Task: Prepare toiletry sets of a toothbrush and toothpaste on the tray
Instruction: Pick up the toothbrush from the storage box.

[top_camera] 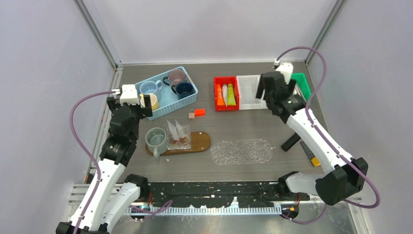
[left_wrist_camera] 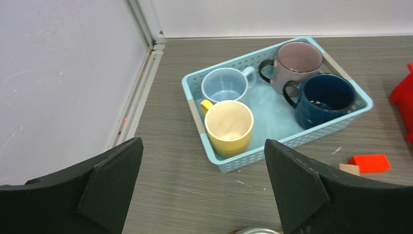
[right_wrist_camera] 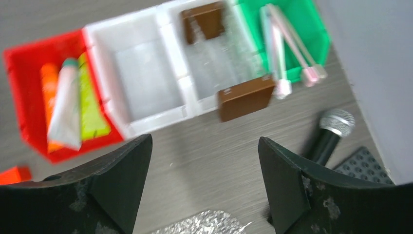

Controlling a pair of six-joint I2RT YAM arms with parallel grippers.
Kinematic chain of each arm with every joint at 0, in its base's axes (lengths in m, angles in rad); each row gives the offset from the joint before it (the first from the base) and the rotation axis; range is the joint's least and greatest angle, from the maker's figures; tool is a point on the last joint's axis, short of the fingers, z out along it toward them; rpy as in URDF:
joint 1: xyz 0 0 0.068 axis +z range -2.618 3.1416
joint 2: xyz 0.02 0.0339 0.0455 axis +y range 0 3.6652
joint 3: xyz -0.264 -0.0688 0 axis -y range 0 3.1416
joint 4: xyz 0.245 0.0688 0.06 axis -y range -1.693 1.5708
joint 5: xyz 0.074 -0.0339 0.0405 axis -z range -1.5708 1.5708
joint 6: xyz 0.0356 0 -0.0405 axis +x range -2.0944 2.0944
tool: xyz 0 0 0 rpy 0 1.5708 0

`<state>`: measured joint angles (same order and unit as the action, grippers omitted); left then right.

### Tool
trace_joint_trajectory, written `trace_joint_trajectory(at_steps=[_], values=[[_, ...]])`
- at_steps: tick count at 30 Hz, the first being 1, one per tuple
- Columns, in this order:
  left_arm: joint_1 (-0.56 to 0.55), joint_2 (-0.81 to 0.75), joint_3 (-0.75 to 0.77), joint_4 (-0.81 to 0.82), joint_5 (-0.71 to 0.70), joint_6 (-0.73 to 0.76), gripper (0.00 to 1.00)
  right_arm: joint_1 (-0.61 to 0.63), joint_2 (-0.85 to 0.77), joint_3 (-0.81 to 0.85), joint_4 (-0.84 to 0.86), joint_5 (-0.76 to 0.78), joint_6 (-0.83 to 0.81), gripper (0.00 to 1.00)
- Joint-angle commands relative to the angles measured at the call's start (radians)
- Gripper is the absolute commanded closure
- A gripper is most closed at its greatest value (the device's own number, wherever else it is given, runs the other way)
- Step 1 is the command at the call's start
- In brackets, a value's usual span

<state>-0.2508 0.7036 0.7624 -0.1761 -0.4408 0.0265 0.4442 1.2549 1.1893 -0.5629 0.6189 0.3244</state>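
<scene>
Barely begun, I'd say: one mug (top_camera: 156, 138) sits on the tray (top_camera: 200, 142) at eight o'clock, toothbrushes (right_wrist_camera: 287, 48) and toothpaste (right_wrist_camera: 65, 112) lie in the bins (top_camera: 251, 91) at one o'clock, and the left end effector (left_wrist_camera: 202, 161) and right end effector (right_wrist_camera: 204, 146) are both spread, empty.

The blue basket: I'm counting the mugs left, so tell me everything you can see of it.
The basket is light blue plastic, rectangular, with perforated walls and a tan strip on each short rim. It sits flat and askew on the grey table, far left. Four mugs stand upright inside: a light blue mug, a yellow mug, a mauve mug and a navy mug.
</scene>
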Motion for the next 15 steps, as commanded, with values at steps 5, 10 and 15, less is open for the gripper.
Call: trace_joint_trajectory(at_steps=[5, 10, 15], values=[[-0.094, -0.032, 0.002, 0.038, -0.009, 0.015, 0.0, -0.35, 0.098, 0.186, -0.095, -0.034, 0.131, 0.17], [-0.118, -0.047, -0.007, 0.051, -0.024, 0.031, 0.0, -0.552, 0.246, 0.282, -0.096, -0.18, 0.158, 0.25], [-0.13, -0.059, -0.013, 0.059, -0.03, 0.045, 0.0, -0.659, 0.445, 0.457, -0.153, -0.295, 0.086, 0.4]])
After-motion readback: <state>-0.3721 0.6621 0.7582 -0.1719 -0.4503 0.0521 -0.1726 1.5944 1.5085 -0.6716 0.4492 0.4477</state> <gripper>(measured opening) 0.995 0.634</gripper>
